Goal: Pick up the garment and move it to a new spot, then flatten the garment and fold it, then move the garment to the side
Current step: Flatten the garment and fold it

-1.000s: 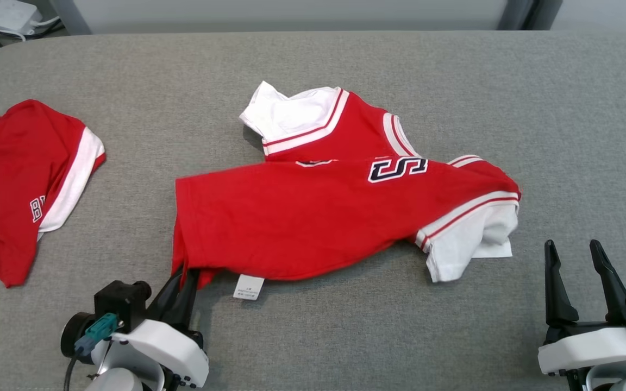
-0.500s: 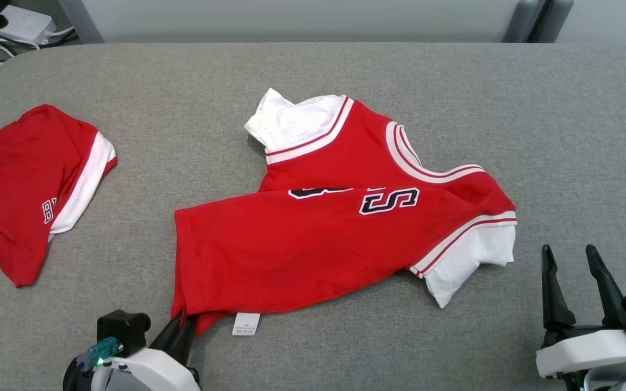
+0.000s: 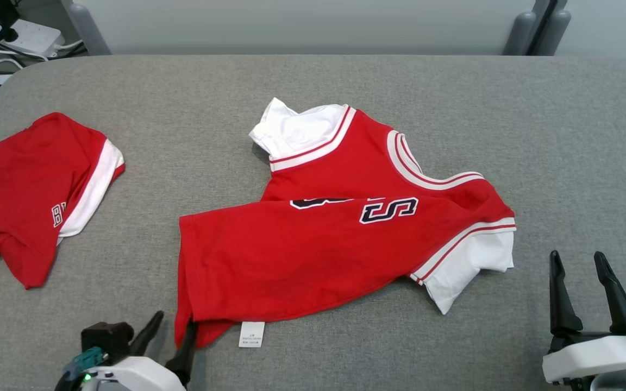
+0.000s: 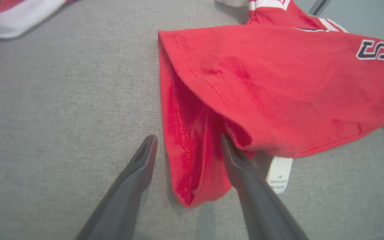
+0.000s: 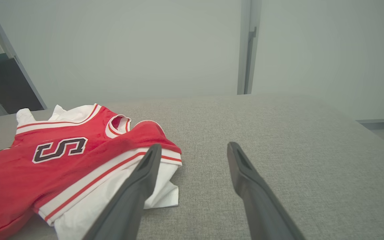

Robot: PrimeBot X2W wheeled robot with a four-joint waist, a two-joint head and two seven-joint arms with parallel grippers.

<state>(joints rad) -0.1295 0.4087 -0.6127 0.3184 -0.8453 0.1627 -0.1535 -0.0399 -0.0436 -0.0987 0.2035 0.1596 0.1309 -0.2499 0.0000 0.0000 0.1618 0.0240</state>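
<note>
The left gripper (image 3: 170, 332) sits at 7 o'clock in the head view with its two fingers spread. The near hem corner of the garment (image 3: 302, 250) lies loose between them, pinched by neither. The right gripper (image 3: 579, 271), at 4 o'clock, is also spread wide and holds nothing; it is well apart from the cloth.

The garment is a red jersey with white sleeves, red-and-white striped trim and a navy "S" outlined in white. It lies in the middle of the grey padded surface (image 3: 508, 108), folded over itself, with the neck toward 1 o'clock. A white care label (image 3: 251, 333) sticks out under the hem at 6 o'clock.

The left wrist view shows the hem's stitching and the open hollow between the two layers. One finger touches the fabric and the other rests over bare padding. The right wrist view shows the neck opening from the side. In the head view a second red garment (image 3: 25, 190) lies at 9 o'clock and a power strip (image 3: 19, 35) at 10 o'clock.
</note>
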